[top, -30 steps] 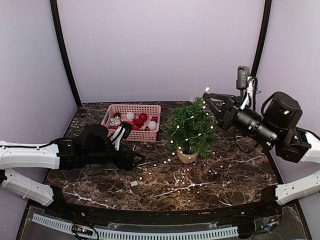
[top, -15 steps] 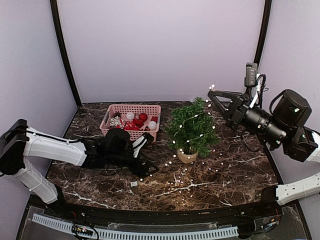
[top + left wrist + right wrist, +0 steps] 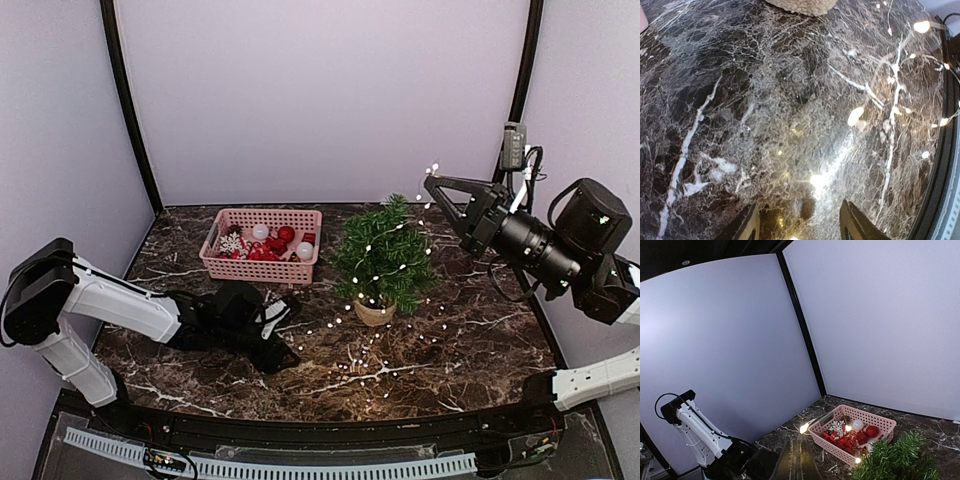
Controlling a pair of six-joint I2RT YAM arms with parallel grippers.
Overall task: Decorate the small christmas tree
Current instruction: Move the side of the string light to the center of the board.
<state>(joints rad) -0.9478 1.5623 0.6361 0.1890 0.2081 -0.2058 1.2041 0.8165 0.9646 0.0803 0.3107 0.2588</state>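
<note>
My left arm has dropped low and slid to the near middle of the table (image 3: 480,330). My right arm has gone up higher on the far right.

The small christmas tree (image 3: 383,262) stands in its pot near the middle of the table. The pink basket (image 3: 258,271) sits just to its left.

My right pincer (image 3: 432,180) is pinched tight on the string of lights (image 3: 856,116). It holds one end up above the right side of the tree. The rest of the string lies over the branches and loops on the table near the pot.

My left pincer (image 3: 278,352) is down by the table. Its fingers are apart, and I see nothing between them.

If I pull up too hard, the wire may catch in the branches and tip the tree over. The thin wire may also slip out of my right pincer.
</note>
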